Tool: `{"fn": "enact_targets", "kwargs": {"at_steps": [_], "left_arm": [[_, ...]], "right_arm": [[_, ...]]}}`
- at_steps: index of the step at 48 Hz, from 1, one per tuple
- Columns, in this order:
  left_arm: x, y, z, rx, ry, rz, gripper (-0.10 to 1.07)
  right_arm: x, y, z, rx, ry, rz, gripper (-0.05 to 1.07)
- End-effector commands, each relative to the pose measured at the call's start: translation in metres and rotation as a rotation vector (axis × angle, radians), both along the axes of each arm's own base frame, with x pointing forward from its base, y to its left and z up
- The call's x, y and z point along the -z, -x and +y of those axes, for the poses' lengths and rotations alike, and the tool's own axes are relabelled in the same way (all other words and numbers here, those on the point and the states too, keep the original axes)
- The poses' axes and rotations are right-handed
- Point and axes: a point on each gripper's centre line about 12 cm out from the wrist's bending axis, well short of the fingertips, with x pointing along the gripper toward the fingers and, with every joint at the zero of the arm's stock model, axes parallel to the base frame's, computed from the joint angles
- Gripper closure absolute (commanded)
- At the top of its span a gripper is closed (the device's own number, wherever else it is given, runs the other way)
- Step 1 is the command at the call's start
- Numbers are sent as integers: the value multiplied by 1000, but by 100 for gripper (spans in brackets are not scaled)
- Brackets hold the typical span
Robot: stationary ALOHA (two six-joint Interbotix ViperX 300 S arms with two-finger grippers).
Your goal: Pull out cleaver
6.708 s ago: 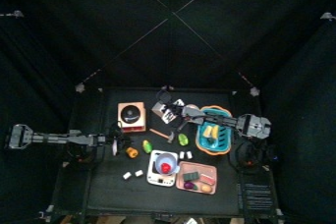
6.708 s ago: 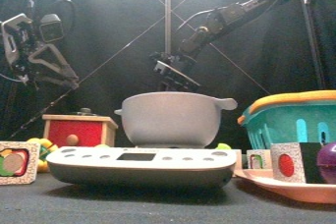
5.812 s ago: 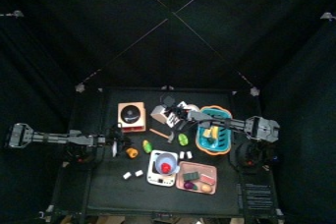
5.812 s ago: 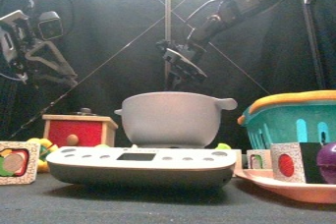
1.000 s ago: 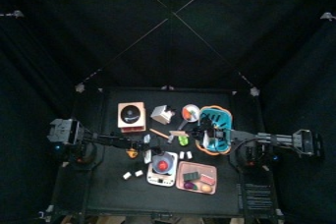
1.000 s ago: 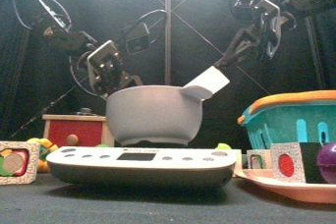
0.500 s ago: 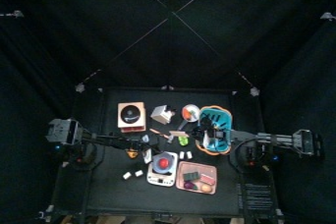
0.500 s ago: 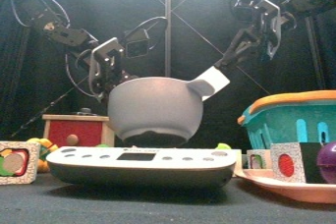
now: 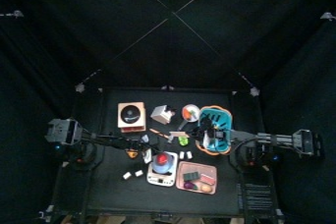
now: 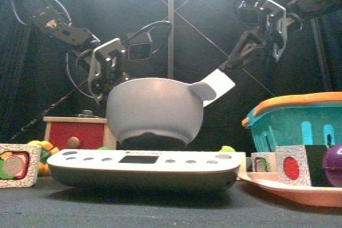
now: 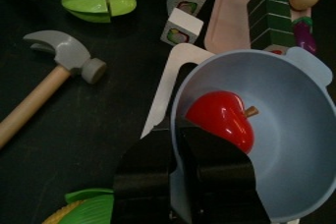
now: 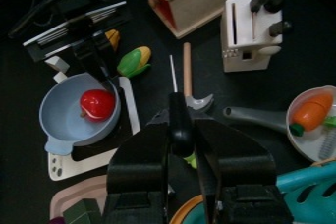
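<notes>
Your right gripper (image 12: 180, 130) grips the cleaver (image 10: 217, 80) above the table; your left gripper (image 11: 184, 135) clamps the grey bowl's (image 11: 262, 120) rim, red apple (image 11: 223, 122) inside.

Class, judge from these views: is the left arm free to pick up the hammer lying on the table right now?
Probably not. The left gripper is clamped on the rim of the grey bowl, which holds a red fruit. The hammer lies uncovered, but the bowl must be put down first.
</notes>
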Motion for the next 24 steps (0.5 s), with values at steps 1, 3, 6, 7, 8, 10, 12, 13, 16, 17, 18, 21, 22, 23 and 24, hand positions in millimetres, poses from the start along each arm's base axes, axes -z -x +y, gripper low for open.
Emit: {"fn": "enact_targets", "kwargs": {"at_steps": [1,3,6,7,8,10,12,13,16,17,18,21,22,23,24], "left_arm": [[-16,-6,-1,11,-9,-51,58],[-16,-6,-1,17,-14,-52,58],[-16,-6,-2,29,-27,-54,58],[-16,-6,-2,34,-33,-54,58],[-16,-6,-2,41,-39,-51,58],[-16,-6,-2,59,-58,-55,58],[-17,-7,-2,75,-76,-58,58],[-18,-7,-3,83,-83,-64,58],[-22,-9,-5,108,-103,-85,58],[-24,-10,-6,115,-108,-96,58],[-25,-10,-7,121,-115,-105,58],[-27,-11,-7,143,-134,-130,58],[-27,-10,-8,149,-140,-132,58],[-27,-11,-7,153,-146,-135,58],[-27,-10,-7,159,-151,-138,58]], "right_arm": [[-6,-1,1,-2,2,-23,52],[-6,-1,1,-5,3,-21,52],[-6,-1,1,-5,4,-22,52],[-6,-1,1,-2,2,-23,52],[-6,-1,1,-5,4,-22,52],[-6,-1,1,-5,4,-22,52],[-6,-1,1,-3,4,-22,52],[-6,-1,1,-3,4,-22,52],[-6,-1,1,-3,4,-22,52],[-6,-1,1,-5,3,-21,52],[-5,-1,0,-3,3,-19,52],[-5,-1,1,-3,0,-19,52],[-5,-1,1,-4,1,-18,52],[-5,-1,1,-3,0,-19,52],[-5,-1,1,-4,1,-18,52]]}}
